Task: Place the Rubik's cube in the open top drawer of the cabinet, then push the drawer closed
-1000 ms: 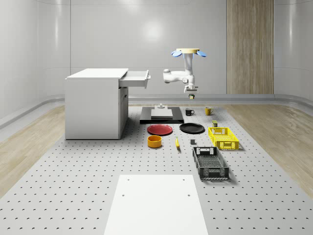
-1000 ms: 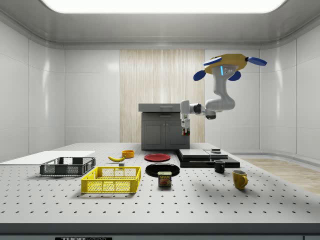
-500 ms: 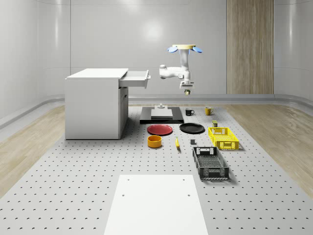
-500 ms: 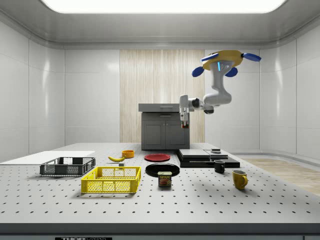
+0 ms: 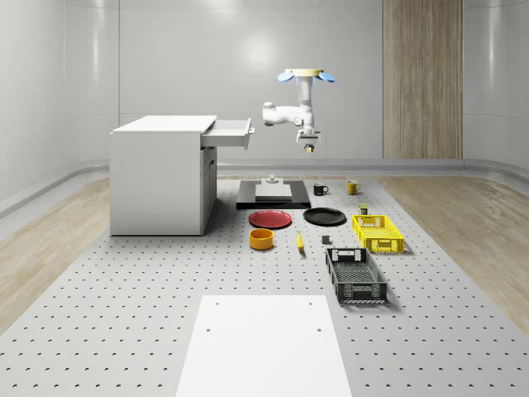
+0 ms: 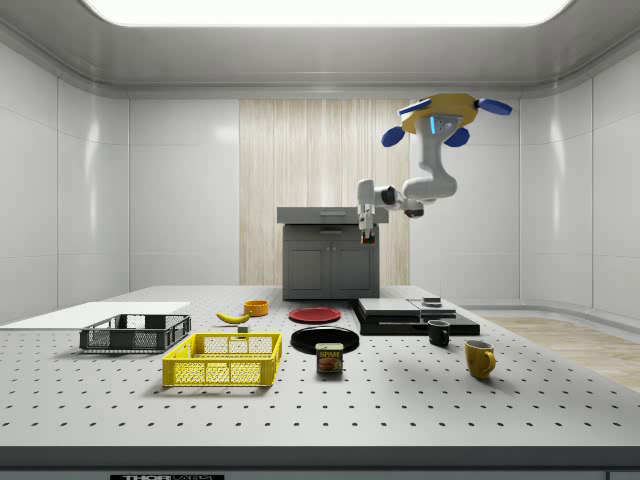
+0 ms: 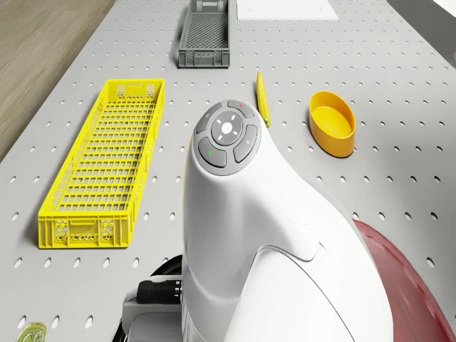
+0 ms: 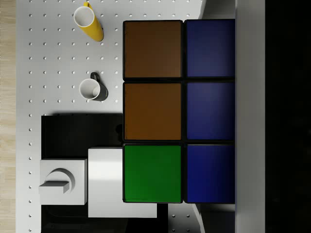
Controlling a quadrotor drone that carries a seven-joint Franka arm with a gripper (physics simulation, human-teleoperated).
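Pale glossy walls, one wood-panelled strip and wooden floor edges ring a grey perforated surface [image 5: 124, 314]. Whole-scene view: white cabinet [image 5: 161, 174] at the view's left, its top drawer [image 5: 227, 132] pulled open toward the right; drone [image 5: 305, 75] hovers high, right of the drawer, above the black slab [image 5: 273, 197]; arm bends down to the gripper [image 5: 309, 149], level with the drawer and apart from it. Further along the surface lie a red plate [image 5: 271, 218], black plate [image 5: 324, 217], orange bowl [image 5: 261, 239], yellow crate [image 5: 377, 232], dark crate [image 5: 355, 274] and a white sheet [image 5: 263, 346]. Side view: bright ceiling panel overhead; drone [image 6: 444, 107] airborne, gripper [image 6: 368, 236] in front of the cabinet top [image 6: 325, 214]. Drone view: the arm's white link [image 7: 263, 235] over peg-holed surface, yellow crate and bowl below. Wrist view: fingers [image 8: 250, 116] clamped on the Rubik's cube [image 8: 177, 111], brown, green and blue tiles showing; two mugs [image 8: 92, 90] and the slab far beneath.
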